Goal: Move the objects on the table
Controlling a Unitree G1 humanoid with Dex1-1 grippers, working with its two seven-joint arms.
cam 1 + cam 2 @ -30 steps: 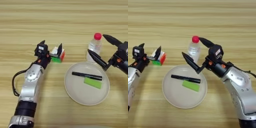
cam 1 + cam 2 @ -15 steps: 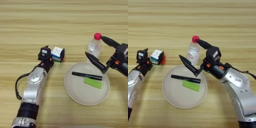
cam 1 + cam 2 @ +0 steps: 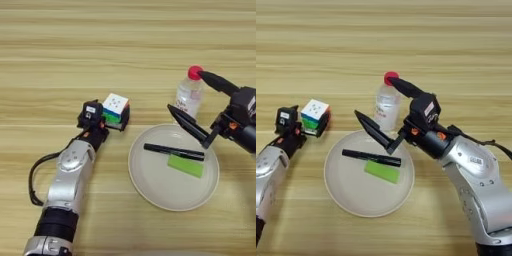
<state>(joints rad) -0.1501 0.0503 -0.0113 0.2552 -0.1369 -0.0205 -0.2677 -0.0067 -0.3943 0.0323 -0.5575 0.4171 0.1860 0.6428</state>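
You are looking down on the table (image 3: 60,45), where both arms are working. The left gripper (image 3: 107,116) is sitting at the cube (image 3: 115,108), left of centre; its black fingers are open at the cube's near and right sides, so the gripper is not clamped on the cube. The cube is showing its white face upward, with green and red visible along its lower edge, and it is lying just left of the plate (image 3: 351,192) without touching it. The left arm is running from the near-left corner up to the cube. The right gripper (image 3: 387,107) is positioned around the bottle (image 3: 387,104), which is standing upright just beyond the plate's far rim. Its fingers are spread wide apart: the upper finger (image 3: 404,88) is passing in front of the red cap (image 3: 390,77) in your view, and the lower finger (image 3: 375,131) is reaching out over the plate's far rim, near the bottle's base. You cannot tell whether the lower finger is touching the bottle. The right arm is entering from the near-right side. The plate is lying near the centre of the table and is holding a pen (image 3: 371,158) lying across it, with a green block (image 3: 383,171) lying just nearer than the pen.
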